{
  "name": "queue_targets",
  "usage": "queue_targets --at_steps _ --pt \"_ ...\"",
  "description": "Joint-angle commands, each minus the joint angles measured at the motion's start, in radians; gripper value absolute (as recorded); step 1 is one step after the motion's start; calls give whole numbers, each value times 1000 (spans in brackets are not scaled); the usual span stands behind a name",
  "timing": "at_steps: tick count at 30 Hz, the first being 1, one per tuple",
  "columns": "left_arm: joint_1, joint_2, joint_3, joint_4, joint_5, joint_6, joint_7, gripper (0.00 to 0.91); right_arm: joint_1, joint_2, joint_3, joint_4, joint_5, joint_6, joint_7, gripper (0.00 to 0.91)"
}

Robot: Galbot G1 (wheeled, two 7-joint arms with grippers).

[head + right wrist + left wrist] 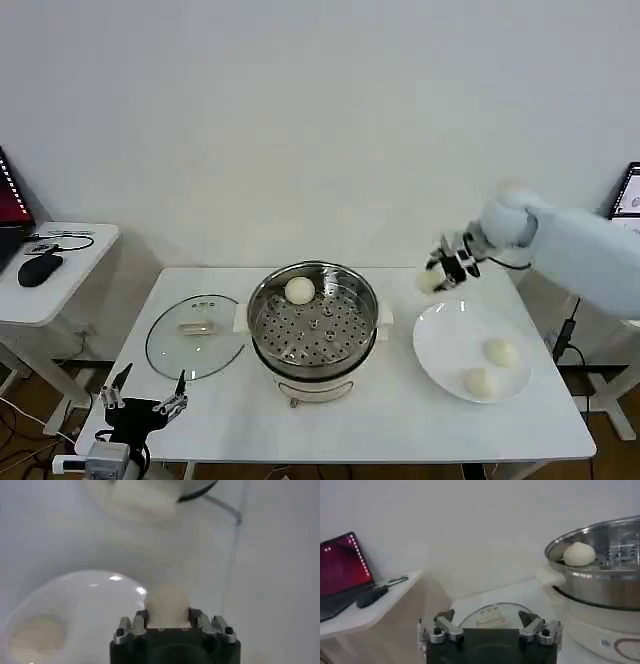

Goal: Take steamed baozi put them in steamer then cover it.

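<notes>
The right gripper hung above the surface near its far right edge, just beyond the white plate, with its jaws clamped on one steamed baozi. In the right wrist view the bun sat squarely between the two sides, gripped low enough that most of it bulged free, which I judge kept the soft dough from being crushed. Two more buns lay on the plate toward the surface's right edge, close together. A fourth bun rested on the perforated tray at the far side of the steamer, which stood at the middle of the surface; that left the near and right parts of the tray open for the rest.

The cover lay flat near the left edge, handle up, just beside the steamer, presumably kept out of the way until all four buns were in. The left gripper waited at the near left corner, jaws apart, pointing toward the cover.
</notes>
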Motion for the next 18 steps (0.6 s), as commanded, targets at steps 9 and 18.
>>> queue_targets --at_steps 9,18 --pt "-44 0 -9 -5 2 17 -3 907 122 436 -132 76 377 -261 193 554" --pt "-51 -9 -12 -14 -1 17 -2 907 78 580 -210 -19 445 -317 200 554"
